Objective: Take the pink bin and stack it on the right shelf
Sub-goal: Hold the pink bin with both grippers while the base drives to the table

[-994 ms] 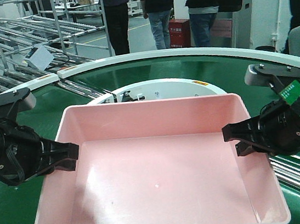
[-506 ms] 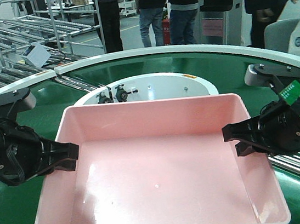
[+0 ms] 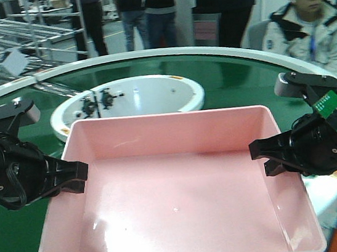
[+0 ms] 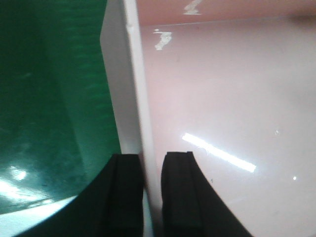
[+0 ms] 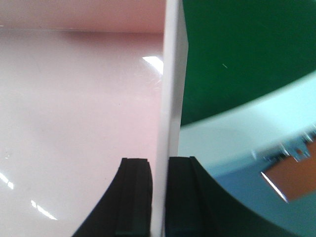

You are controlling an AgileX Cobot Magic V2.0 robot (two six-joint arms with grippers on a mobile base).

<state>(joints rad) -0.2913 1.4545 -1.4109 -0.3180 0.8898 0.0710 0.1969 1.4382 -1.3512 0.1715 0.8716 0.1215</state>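
Wrist views, not front: left pincer and right pincer each tight astride one wall of pink bin.

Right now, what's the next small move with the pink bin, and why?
Probably carry the pink bin rightward, level: the left gripper and right gripper each clamp a side wall, green belt lies beneath, and metal shelving is in view at the back left.
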